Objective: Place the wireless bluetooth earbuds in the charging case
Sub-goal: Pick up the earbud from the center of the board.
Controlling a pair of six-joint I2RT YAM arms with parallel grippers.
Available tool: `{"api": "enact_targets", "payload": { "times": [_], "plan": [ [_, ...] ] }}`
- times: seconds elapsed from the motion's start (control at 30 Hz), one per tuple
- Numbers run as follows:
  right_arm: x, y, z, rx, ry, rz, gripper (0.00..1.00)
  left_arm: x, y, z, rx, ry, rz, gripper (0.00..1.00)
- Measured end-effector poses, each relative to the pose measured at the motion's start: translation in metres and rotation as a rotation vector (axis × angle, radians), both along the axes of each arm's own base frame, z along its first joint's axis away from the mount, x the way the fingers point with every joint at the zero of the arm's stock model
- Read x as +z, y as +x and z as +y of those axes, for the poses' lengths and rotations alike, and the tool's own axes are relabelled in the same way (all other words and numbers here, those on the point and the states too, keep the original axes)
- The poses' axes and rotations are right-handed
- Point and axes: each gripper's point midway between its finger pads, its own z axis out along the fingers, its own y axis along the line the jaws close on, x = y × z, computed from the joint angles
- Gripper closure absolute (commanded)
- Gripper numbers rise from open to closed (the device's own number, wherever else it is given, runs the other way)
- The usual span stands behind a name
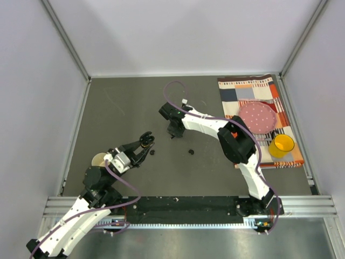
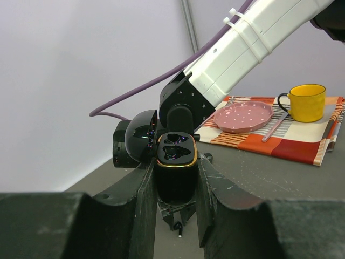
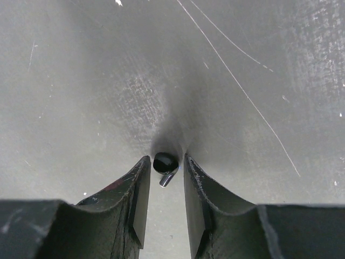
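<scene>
Earbud (image 3: 164, 163): black, short silvery stem, lying on the grey table (image 3: 81, 86) between the tips of the right gripper (image 3: 166, 159). Its fingers are narrowly parted and flank it with a slim gap on each side.
Second earbud (image 1: 190, 151) and third earbud (image 1: 152, 152): loose on the table between the arms.
Charging case (image 2: 175, 186): black, gold-rimmed, lid hinged open, upright, clamped in the left gripper (image 2: 176, 181).
Patterned cloth (image 1: 253, 89), far right: bears a pink dotted plate (image 1: 257, 117) and a yellow mug (image 1: 282, 145).
</scene>
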Motion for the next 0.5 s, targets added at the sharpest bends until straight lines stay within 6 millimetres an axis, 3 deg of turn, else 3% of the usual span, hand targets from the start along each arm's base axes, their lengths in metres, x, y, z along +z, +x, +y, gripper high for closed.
{"api": "enact_targets", "payload": {
  "times": [0.4, 0.5],
  "plan": [
    [-0.0005, 0.0001, 0.0000, 0.028, -0.017, 0.003, 0.74, -0.0006, 0.0002, 0.0000, 0.000, 0.001, 0.002, 1.00],
    [-0.0012, 0.0000, 0.0000, 0.033, -0.020, 0.005, 0.80, -0.0006, 0.0002, 0.0000, 0.001, 0.001, 0.002, 1.00]
  ]
}}
